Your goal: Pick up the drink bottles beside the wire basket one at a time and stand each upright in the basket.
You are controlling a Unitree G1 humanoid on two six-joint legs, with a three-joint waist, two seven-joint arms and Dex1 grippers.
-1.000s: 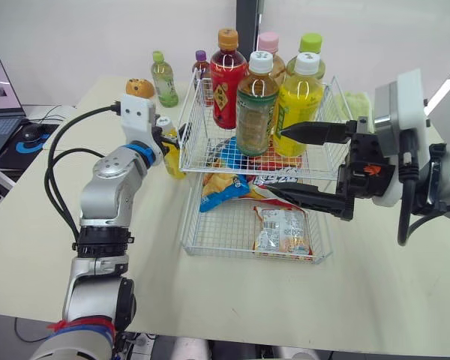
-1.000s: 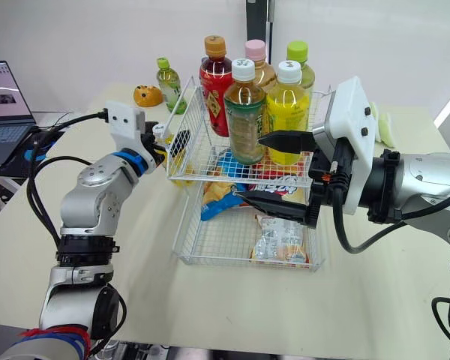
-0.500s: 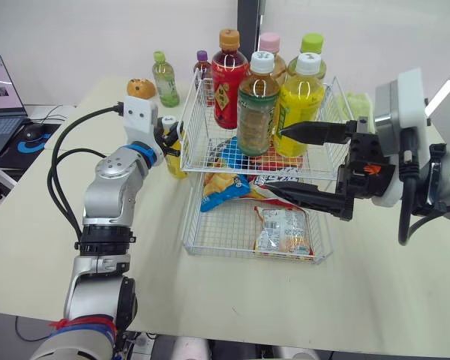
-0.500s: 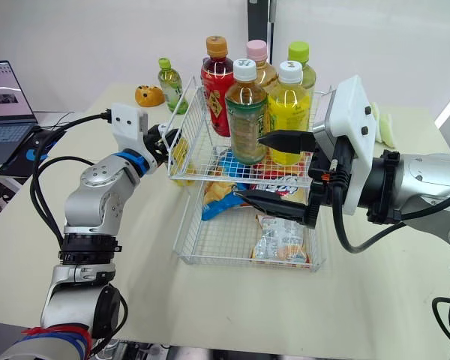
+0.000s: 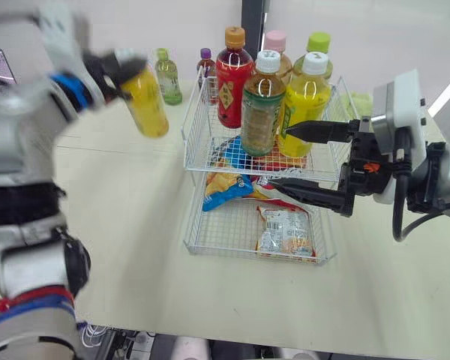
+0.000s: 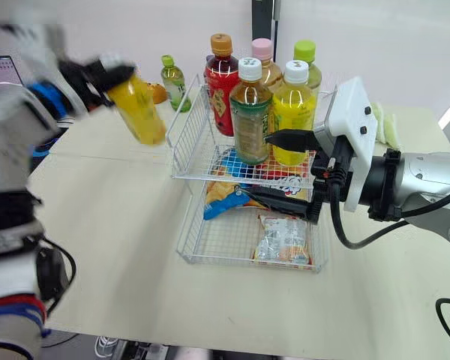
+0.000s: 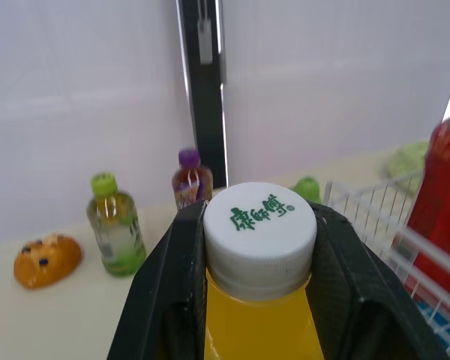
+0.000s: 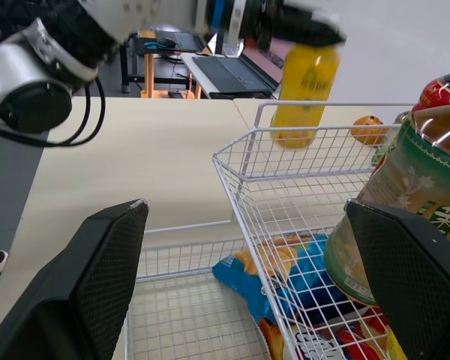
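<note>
1 yellow bottle [image 5: 145, 101] is off the table in the left eye view, clamped at the neck by the left gripper [image 5: 112, 71]; both are smeared by motion. It hangs to the robot's left of the wire basket [image 5: 189, 127], near the height of the upper tier's rim and apart from the wire. Its long axis is tilted, with the cap up and leaning to the left and the base pointing down toward the basket. The left arm is the one that has it, so the coming move is probably a carry to the right over the rim, then straightening the bottle. 5 bottles [image 5: 258, 105] stand upright at the back and right of that tier, and the near left corner looks free. The right gripper [image 5: 281, 156] waits at the basket's front right with its fingers spread wide and nothing between them

The right eye view gives the same layout, with a small green bottle [image 6: 173, 75] standing on the table behind the basket

In the left wrist view, 2 black fingers [image 7: 169, 292] press either side of the neck under a white cap [image 7: 259, 225] with green print, above clear yellow-orange liquid

In the right wrist view, the right gripper's 2 pads [image 8: 105, 285] sit far apart, and the yellow bottle hangs beyond the basket's far rim
</note>
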